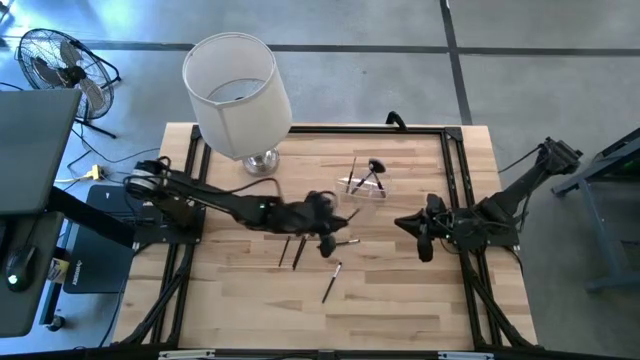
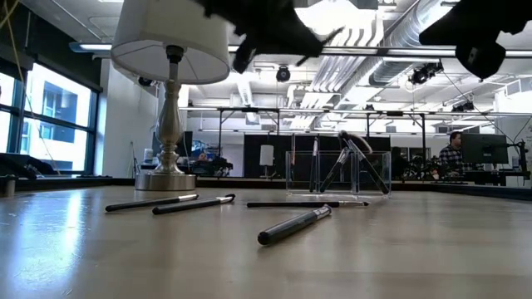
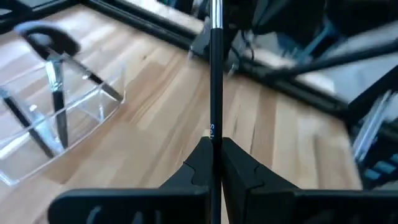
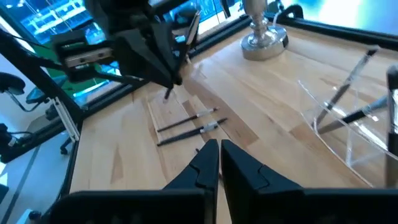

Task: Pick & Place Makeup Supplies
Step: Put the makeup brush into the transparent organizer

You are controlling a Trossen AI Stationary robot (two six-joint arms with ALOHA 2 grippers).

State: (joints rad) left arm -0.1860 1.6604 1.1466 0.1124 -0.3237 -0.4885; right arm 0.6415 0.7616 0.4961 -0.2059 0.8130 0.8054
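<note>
My left gripper (image 1: 327, 218) (image 3: 214, 144) hovers over the table's middle, just left of the clear cup (image 1: 366, 187) (image 3: 59, 121), and is shut on one thin dark makeup brush (image 3: 215, 74) with a silver ferrule (image 3: 215, 15). The cup holds a few brushes that lean on its rim (image 2: 337, 170). Several more brushes lie flat on the wood: two side by side (image 1: 291, 250) (image 4: 186, 127), one near the middle (image 1: 346, 241), and one nearer the near edge (image 1: 332, 283) (image 2: 295, 224). My right gripper (image 1: 425, 238) (image 4: 219, 149) waits shut above the table's right part. My left gripper pinches the dark brush handle (image 3: 215, 121) between its two fingers. The handle runs on past the fingertips, and the silver ferrule end is away from them. The brush is lifted clear of the table. How far back between the fingers it reaches is hidden.
A lamp with a white shade (image 1: 237, 95) and silver base (image 2: 166, 178) stands at the far left of the table. A black frame (image 1: 455, 170) runs along the table's sides. Bare wood (image 1: 400, 300) lies toward the near edge.
</note>
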